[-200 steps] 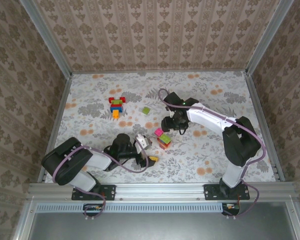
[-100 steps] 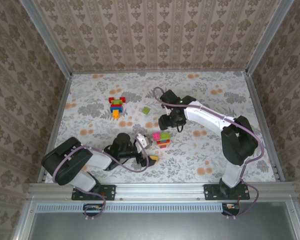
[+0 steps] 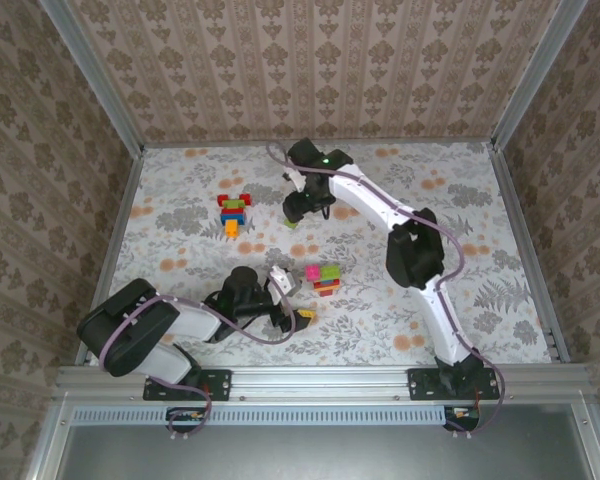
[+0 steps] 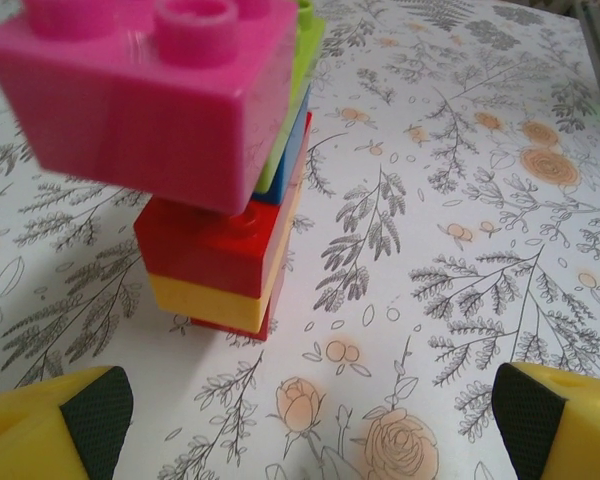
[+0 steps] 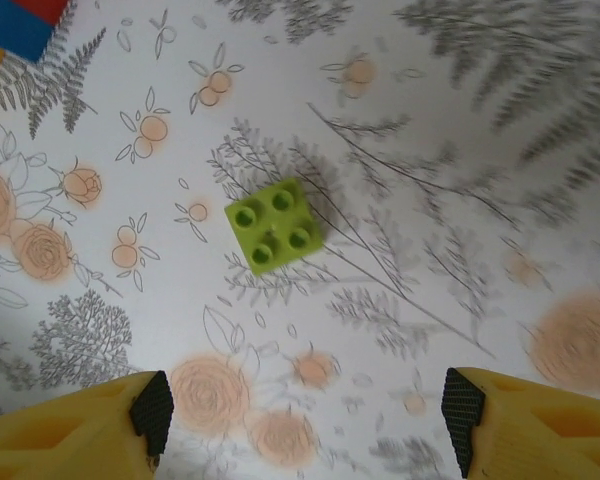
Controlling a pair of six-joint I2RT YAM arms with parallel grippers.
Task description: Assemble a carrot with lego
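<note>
Change: the right tool (image 3: 300, 207) has left the near stack (image 3: 325, 278) at mid-desk. It has swung to the far side and now hangs over a loose light green brick (image 5: 274, 225).
Right tool: released and empty, its fingers wide apart with the green brick lying flat, studs up, ahead of them.
Left tool (image 4: 310, 410): released, holding nothing. It sits low on the desk (image 3: 480, 200) just before the near stack and has not shifted.
Near stack: stands free of both tools. A magenta brick (image 4: 150, 90) tops it, overhanging the green, blue, red and yellow layers.
Far stack (image 3: 233, 213): well apart to the left, unmoved.
Meaning: the placing on the near stack looks done. The green brick is probably the next pick, perhaps for the carrot's leaves, and it is not yet gripped.
</note>
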